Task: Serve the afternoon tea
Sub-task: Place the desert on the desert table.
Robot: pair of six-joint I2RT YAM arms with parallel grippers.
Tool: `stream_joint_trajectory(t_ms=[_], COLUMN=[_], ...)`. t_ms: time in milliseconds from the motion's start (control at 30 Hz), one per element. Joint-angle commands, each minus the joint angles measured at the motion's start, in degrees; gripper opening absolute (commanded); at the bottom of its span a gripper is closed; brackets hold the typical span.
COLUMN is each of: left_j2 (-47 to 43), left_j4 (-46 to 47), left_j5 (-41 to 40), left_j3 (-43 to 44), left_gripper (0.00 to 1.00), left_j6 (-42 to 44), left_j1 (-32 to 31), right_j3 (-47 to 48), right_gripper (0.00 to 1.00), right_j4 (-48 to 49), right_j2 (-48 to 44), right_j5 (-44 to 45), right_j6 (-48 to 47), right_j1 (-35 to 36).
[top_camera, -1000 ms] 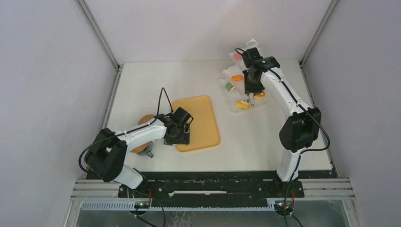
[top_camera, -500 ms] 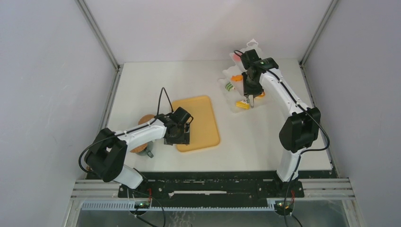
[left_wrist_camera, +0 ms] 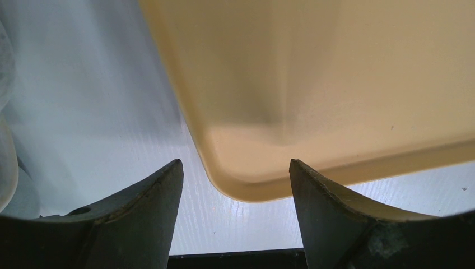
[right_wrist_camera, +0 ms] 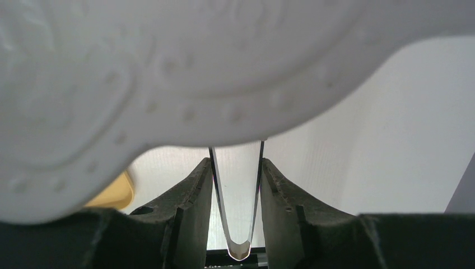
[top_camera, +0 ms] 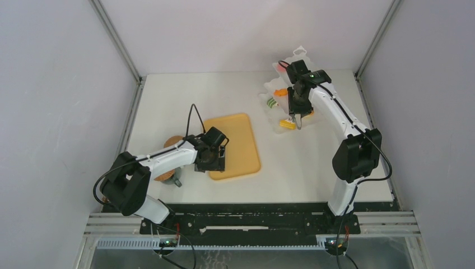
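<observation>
Small pastries lie in a white tray (top_camera: pixel 275 115) at the back right: an orange tart (top_camera: pixel 280 92), a green donut (top_camera: pixel 271 102) and a yellow wedge (top_camera: pixel 287 125). My right gripper (top_camera: pixel 297 119) hangs over that tray beside the wedge. It is shut on thin metal tongs (right_wrist_camera: pixel 238 224), whose two arms press against both fingers (right_wrist_camera: pixel 190 196). The tray's white embossed rim (right_wrist_camera: pixel 168 73) fills the top of the right wrist view. My left gripper (top_camera: pixel 210 166) stands open and empty over the near left corner of the tan board (left_wrist_camera: pixel 336 84). A cork coaster (top_camera: pixel 171 143) lies behind the left arm.
The tan board (top_camera: pixel 238 143) lies mid-table between the arms. A brown round piece and a small grey object (top_camera: pixel 177 180) sit under the left forearm. Grey walls close the table on both sides and at the back.
The right gripper has shifted slightly over the tray with the tongs still in it. The left arm has not moved.
</observation>
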Motion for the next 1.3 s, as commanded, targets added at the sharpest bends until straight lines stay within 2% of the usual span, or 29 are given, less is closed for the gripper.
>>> stream_joint_trajectory(t_ms=[0, 700, 1000, 1167, 1267], left_j2=[-0.8, -0.7, -0.7, -0.1, 0.2], left_j4=[1.1, 0.7, 0.5, 0.4, 0.5], left_j5=[0.1, -0.3, -0.8, -1.3, -1.7], left_j3=[1.2, 1.4, 1.6, 1.9, 2.2], left_gripper=[0.74, 0.74, 0.75, 0.74, 0.74], left_j6=[0.6, 0.3, 0.2, 0.2, 0.3], left_j1=[0.2, 0.3, 0.2, 0.2, 0.3], right_j3=[0.5, 0.5, -0.3, -3.5, -5.9], right_gripper=[0.42, 0.41, 0.41, 0.35, 0.27], right_j4=[1.7, 2.0, 1.8, 3.4, 5.2], right_j2=[-3.5, -6.8, -10.0, -13.6, -15.3], right_j5=[0.0, 0.4, 2.1, 3.7, 4.2], right_j6=[1.0, 0.6, 0.5, 1.0, 2.2], right_j1=[-0.3, 0.3, 3.2, 8.7, 13.3])
